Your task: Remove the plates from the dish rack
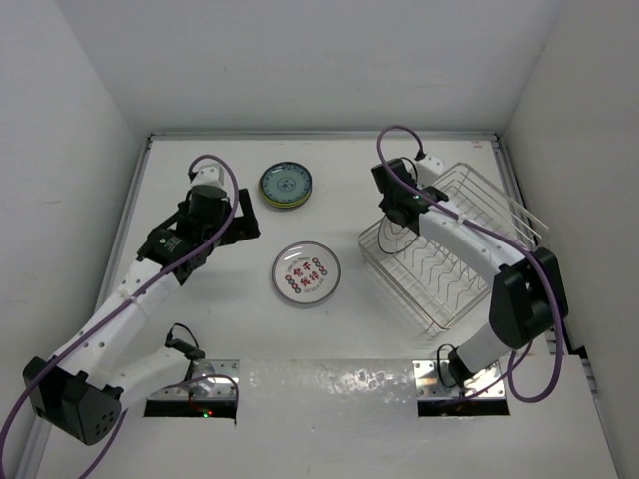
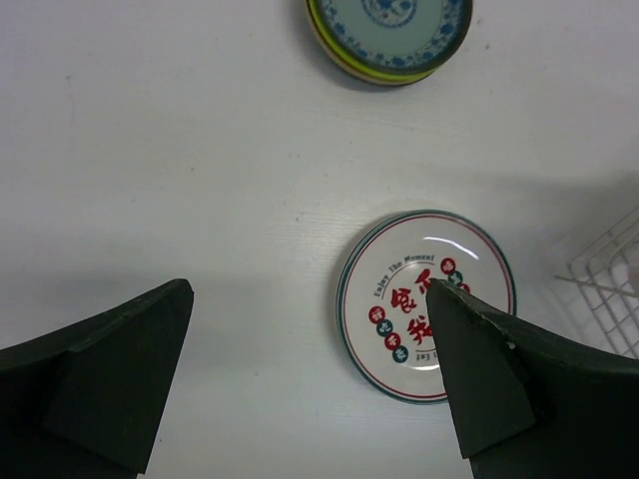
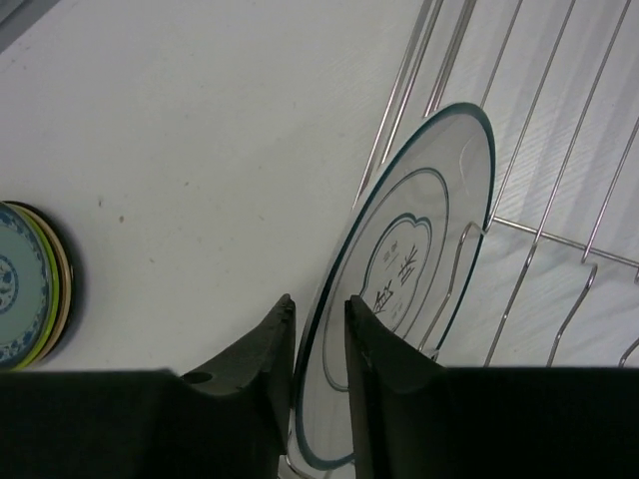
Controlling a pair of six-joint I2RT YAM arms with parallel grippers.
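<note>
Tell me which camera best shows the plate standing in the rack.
Right wrist: the racked plate stands mid-frame, rim between the right gripper fingers. Top external shows it partly behind the arm; left wrist misses it.

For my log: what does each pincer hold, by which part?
The right pincer grips the white plate in the dish rack by its rim; the left pincer holds nothing.

Glossy glazed ceramic on the plates (image 1: 307, 271). Thin shiny metal wire for the dish rack (image 1: 439, 289). Smooth matt white on the tabletop (image 1: 349, 339). Matt black plastic on the left gripper (image 2: 308, 289) fingers (image 2: 110, 379).
</note>
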